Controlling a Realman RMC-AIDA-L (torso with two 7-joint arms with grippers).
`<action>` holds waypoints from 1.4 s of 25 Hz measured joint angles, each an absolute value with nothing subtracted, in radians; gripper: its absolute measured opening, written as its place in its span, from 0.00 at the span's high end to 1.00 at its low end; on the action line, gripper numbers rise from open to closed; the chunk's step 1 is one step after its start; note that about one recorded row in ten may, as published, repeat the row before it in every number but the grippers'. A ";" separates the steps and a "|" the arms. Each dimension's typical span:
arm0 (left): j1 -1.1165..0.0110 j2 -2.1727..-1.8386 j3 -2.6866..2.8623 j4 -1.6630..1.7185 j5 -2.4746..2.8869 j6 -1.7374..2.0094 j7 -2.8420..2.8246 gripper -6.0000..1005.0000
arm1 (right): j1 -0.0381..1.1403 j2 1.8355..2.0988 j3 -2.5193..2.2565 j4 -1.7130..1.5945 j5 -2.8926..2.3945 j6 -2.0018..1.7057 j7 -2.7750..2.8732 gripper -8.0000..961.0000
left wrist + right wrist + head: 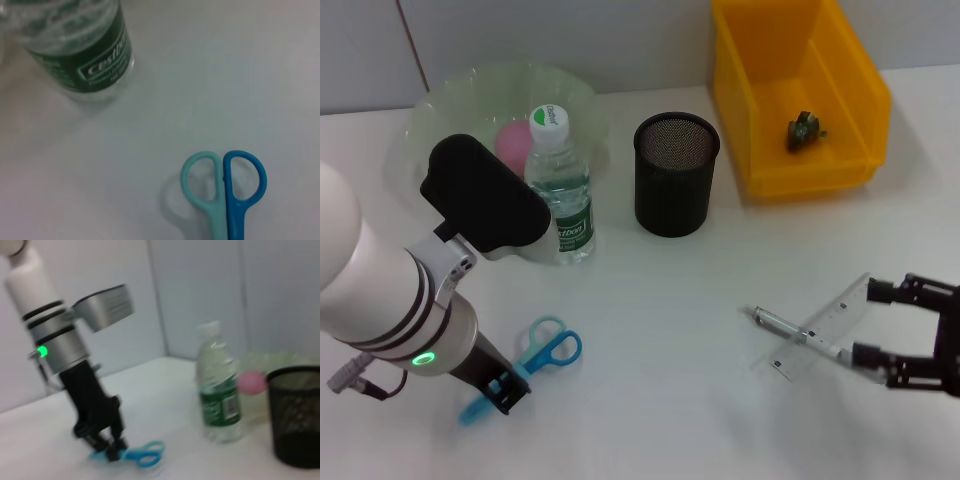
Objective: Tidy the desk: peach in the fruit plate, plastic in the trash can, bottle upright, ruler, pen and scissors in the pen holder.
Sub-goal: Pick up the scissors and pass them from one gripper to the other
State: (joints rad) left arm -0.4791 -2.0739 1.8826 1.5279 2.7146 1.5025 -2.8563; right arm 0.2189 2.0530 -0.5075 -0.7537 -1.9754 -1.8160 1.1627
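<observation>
The blue-handled scissors (548, 350) lie on the white desk. My left gripper (506, 392) is down at their blade end, shut on the blades. The handles also show in the left wrist view (225, 190) and the right wrist view (142, 455). The water bottle (562, 190) stands upright beside the clear fruit plate (440, 110), which holds the pink peach (512, 140). The clear ruler (820, 325) and the pen (798, 333) lie crossed at the right. My right gripper (870, 322) is open at their near ends. Dark crumpled plastic (805, 130) lies in the yellow bin (840, 60).
The black mesh pen holder (676, 175) stands between the bottle and the yellow bin. It shows no contents from above. The bottle stands close behind my left forearm (400, 290).
</observation>
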 joint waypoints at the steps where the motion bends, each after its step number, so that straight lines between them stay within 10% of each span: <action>1: -0.479 -2.074 1.883 1.528 2.715 1.502 -2.856 0.78 | 0.219 2.053 -0.508 -0.754 -1.975 -1.816 1.163 0.12; 35: -0.328 -2.072 2.043 1.784 2.666 1.114 -2.829 0.77 | 0.228 2.085 -0.183 -0.001 -1.694 -1.864 1.127 0.12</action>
State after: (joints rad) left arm -0.3278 -2.0724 2.0425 1.7841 2.6660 1.1141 -2.8286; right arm 0.2284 2.0849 -0.1834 -0.0008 -1.6942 -1.8637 1.1265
